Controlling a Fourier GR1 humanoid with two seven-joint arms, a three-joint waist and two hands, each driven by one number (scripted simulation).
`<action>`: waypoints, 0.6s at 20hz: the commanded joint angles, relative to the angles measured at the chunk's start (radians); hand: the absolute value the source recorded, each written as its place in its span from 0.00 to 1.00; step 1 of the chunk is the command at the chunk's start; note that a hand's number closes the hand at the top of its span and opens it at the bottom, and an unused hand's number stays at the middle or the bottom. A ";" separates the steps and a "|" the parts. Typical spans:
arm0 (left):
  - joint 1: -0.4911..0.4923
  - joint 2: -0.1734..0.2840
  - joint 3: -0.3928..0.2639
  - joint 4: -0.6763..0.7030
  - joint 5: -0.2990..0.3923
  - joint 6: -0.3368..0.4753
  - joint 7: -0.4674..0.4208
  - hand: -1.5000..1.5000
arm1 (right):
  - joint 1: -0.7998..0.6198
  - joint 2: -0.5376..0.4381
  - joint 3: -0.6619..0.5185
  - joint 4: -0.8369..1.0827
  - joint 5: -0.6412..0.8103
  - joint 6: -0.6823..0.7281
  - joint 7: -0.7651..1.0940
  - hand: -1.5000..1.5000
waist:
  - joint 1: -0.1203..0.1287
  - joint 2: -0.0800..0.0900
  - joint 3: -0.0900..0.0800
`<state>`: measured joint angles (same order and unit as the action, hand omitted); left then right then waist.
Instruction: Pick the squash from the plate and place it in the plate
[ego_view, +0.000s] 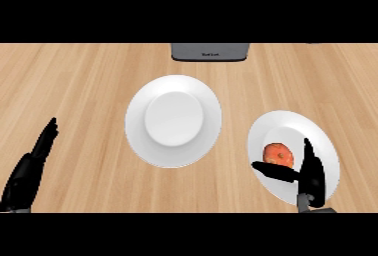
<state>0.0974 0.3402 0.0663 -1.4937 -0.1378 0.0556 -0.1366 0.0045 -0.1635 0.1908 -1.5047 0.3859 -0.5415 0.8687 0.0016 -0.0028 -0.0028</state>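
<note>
2 white plates lie on the wooden counter (81, 80), which fills the head view. At its far edge stands a grey appliance (210, 52), only partly in view.

Centre plate (140, 125): the larger of the 2 in the view, oval in outline, with a raised inner well. It carries nothing.

Right plate (277, 122): well apart from the centre plate, toward the near right of the counter. It carries the squash (278, 154), a small orange-red object resting left of the plate's middle.

Left hand (28, 172): shown at the lower left edge, over bare counter and well apart from both plates. Its fingers are straight and point away from the robot. It holds nothing and touches no object.

Right hand (310, 175): positioned over the near part of the right plate. Its fingers (308, 152) extend straight, just beside the right side of the squash. Its thumb (272, 170) is spread wide to the left and lies just below the squash. The hand is not closed; contact with the squash cannot be confirmed.
</note>
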 joint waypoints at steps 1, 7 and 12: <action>0.006 -0.001 0.034 0.004 0.014 -0.054 0.001 0.50 | -0.014 0.062 -0.016 0.101 -0.006 -0.023 -0.121 1.00 | 0.001 0.003 0.003; -0.002 -0.025 0.052 0.011 -0.033 -0.042 -0.028 0.50 | -0.041 0.024 -0.091 0.151 -0.033 0.033 -0.212 1.00 | 0.001 0.003 0.003; -0.053 -0.031 -0.005 -0.010 -0.037 -0.065 0.001 0.50 | -0.244 -0.166 0.084 0.151 0.089 0.286 -0.307 1.00 | 0.112 0.026 0.003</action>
<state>0.0665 0.3112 0.0864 -1.4956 -0.1709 0.0091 -0.1294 -0.1187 -0.2081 0.1866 -1.3875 0.4280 -0.4297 0.6592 0.0417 0.0042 -0.0057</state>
